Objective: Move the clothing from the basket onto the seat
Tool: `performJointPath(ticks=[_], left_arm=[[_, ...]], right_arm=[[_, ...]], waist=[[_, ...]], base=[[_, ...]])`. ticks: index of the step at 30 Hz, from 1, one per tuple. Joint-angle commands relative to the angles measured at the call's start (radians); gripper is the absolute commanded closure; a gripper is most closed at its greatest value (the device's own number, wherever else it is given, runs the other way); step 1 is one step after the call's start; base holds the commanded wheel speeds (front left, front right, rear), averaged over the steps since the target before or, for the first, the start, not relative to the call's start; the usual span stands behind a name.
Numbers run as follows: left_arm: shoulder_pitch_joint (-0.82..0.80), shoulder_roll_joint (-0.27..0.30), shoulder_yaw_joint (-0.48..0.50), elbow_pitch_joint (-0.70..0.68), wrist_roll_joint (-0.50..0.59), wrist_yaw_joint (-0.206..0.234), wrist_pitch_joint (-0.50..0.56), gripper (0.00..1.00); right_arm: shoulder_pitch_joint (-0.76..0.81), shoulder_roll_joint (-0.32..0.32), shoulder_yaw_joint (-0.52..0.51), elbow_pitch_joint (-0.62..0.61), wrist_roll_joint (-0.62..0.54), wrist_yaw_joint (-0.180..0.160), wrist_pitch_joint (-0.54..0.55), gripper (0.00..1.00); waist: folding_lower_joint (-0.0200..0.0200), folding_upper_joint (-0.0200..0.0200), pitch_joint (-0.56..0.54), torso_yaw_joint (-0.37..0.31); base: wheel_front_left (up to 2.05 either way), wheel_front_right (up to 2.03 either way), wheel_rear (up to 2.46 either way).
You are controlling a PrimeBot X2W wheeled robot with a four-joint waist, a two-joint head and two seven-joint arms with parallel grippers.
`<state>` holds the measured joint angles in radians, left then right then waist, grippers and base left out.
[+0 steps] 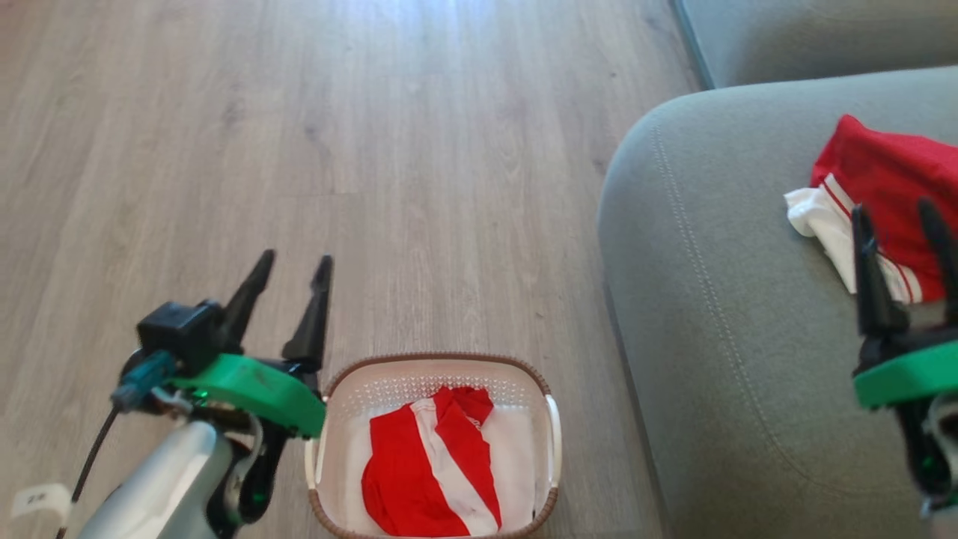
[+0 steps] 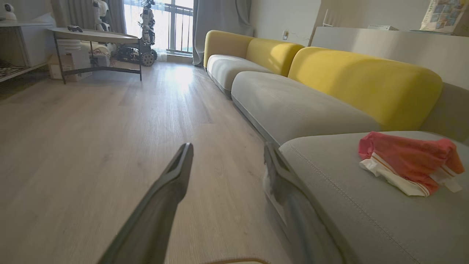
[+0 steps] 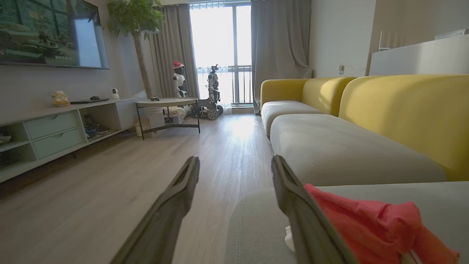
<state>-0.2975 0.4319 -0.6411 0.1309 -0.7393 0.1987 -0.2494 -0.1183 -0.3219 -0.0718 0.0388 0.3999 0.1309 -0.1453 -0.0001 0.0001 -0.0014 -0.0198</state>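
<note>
A crumpled red-and-white garment [image 1: 434, 471] lies in the basket [image 1: 441, 358], red cloth crossed by a broad white stripe, filling much of the bottom. The cream basket stands on a pale wood floor [image 1: 374, 150], just beside the front edge of the grey seat [image 1: 711, 337].

The left gripper [image 1: 296, 258] hangs over the floor just to the left of the basket, its green wrist collar overlapping the basket's far left corner in the head view. Its two dark fingers are spread apart with nothing between them, and they touch neither the garment nor the basket. In the left wrist view only bare floor shows in the gap between them, with the seat's rounded corner just past the right-hand finger.

A second red garment [image 1: 891, 180], with white trim and thin stripes, lies bunched on the seat directly ahead of the right gripper [image 1: 894, 208]. This gripper is also spread wide and grips nothing. In the right wrist view the gap between its fingers shows floor and the seat's edge, and the red cloth sits against the outer side of the right-hand finger. Whether that finger touches the cloth cannot be told.

Beyond both grippers, further grey cushions with yellow backrests [image 3: 403, 110] run toward a bright window [image 3: 220, 55], with a low table [image 3: 166, 104] near it.
</note>
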Motion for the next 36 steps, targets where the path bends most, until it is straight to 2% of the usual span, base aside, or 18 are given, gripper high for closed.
performJointPath(ticks=[1,6,10,20,36], left_arm=[[-0.023,0.024,0.067,-0.033,0.016,0.012,-0.012,0.00],[0.048,-0.004,0.137,-0.054,0.068,0.018,-0.012,0.00],[0.111,-0.025,0.208,-0.065,0.114,0.018,-0.012,0.00],[0.226,-0.087,0.332,-0.089,0.231,-0.017,-0.012,0.00],[0.243,-0.151,0.402,-0.065,0.317,-0.094,-0.012,0.00]], right_arm=[[0.012,0.003,0.000,-0.049,-0.012,0.000,-0.016,0.00],[0.096,0.089,-0.015,-0.091,-0.027,0.000,-0.046,0.00],[0.136,0.123,0.007,-0.098,-0.031,0.000,-0.067,0.00],[0.172,0.132,0.059,-0.105,-0.037,0.000,-0.101,0.00],[0.161,0.133,0.072,-0.100,-0.034,0.000,-0.113,0.00]], waist=[[0.0001,-0.0001,-0.003,0.015],[0.0001,-0.0001,-0.008,0.045],[0.0001,-0.0001,-0.011,0.058],[0.0001,-0.0001,-0.009,0.071],[0.0001,-0.0001,0.000,0.057]], base=[[0.00,0.00,0.00],[0.00,0.00,0.00],[0.00,0.00,0.00],[0.00,0.00,0.00],[0.00,0.00,0.00]])
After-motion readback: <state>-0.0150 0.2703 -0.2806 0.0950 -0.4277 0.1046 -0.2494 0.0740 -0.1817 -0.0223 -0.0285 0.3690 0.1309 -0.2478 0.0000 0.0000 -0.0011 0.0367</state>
